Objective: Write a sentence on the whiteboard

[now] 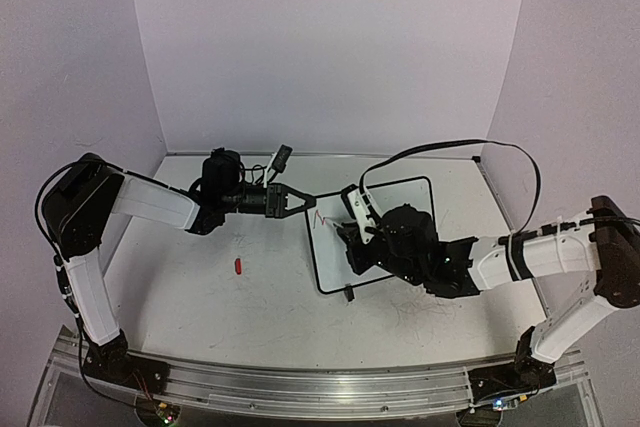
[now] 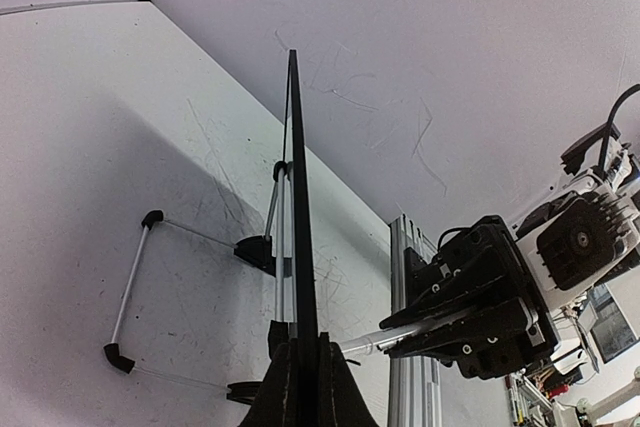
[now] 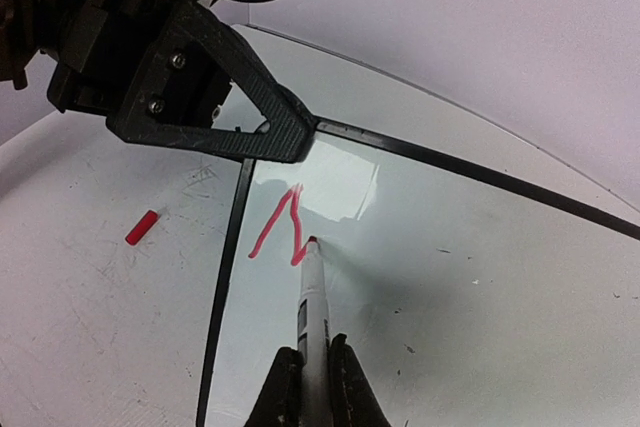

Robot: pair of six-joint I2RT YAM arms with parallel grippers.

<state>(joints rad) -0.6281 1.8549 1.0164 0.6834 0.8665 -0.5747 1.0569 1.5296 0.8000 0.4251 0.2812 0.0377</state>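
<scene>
- Where the whiteboard (image 1: 330,252) rests on the surface (image 1: 200,287): left gripper (image 1: 303,197), jaws clenched on its far-left corner.
- The right gripper (image 3: 312,372): jaws grasping marker (image 3: 312,292), tip touching board beside red stroke (image 3: 278,222).

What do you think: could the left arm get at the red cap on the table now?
Probably not yet: nothing blocks the red cap, but the left gripper is shut on the whiteboard and must release first.
</scene>
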